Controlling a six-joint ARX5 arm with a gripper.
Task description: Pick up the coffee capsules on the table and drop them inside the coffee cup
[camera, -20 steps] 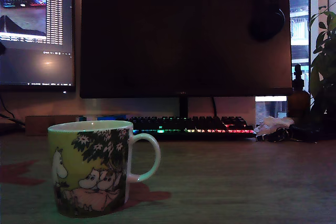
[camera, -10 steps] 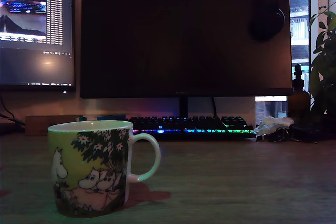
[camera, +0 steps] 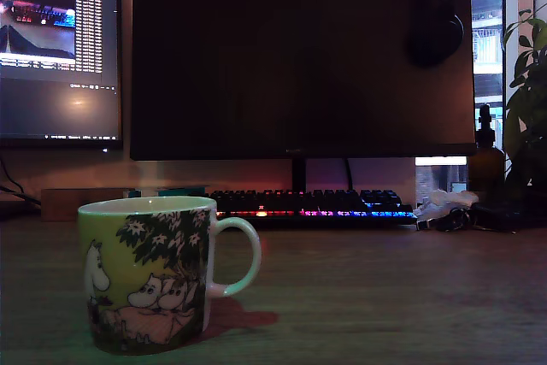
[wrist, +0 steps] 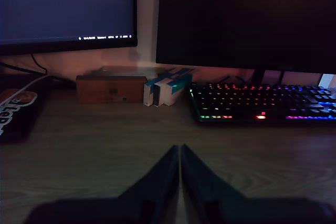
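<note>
The keyboard (camera: pixel 312 205) lights have shifted; the cup (camera: pixel 147 273) sits unmoved, no capsules visible, and the end effector (wrist: pixel 180 153) hovers closed, empty.

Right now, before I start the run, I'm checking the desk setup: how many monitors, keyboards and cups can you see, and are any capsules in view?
Monitors: 2 (one lit, one dark)
Keyboard: 1
Coffee cup: 1
Coffee capsules: 0 in view
Total: 4
</note>
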